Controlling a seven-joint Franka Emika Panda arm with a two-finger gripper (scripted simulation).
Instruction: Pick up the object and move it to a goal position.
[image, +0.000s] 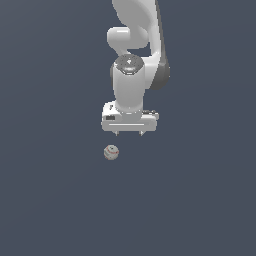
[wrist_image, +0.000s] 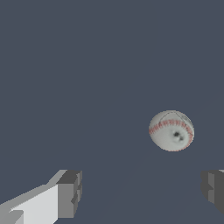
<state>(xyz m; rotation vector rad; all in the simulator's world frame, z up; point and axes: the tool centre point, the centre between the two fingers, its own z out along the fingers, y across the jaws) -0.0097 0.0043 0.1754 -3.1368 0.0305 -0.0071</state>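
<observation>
One ball (image: 111, 152) beneath spread hand (image: 129, 133)

Ball (image: 111, 152) lies apart from the end effector (image: 129, 133), ungrasped

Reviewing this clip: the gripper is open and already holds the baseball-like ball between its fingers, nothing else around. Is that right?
Not quite. The gripper is open, but it does not hold the ball. In the wrist view the ball lies free, ahead of the two fingers and outside the gap between them. The rest stands.
</observation>
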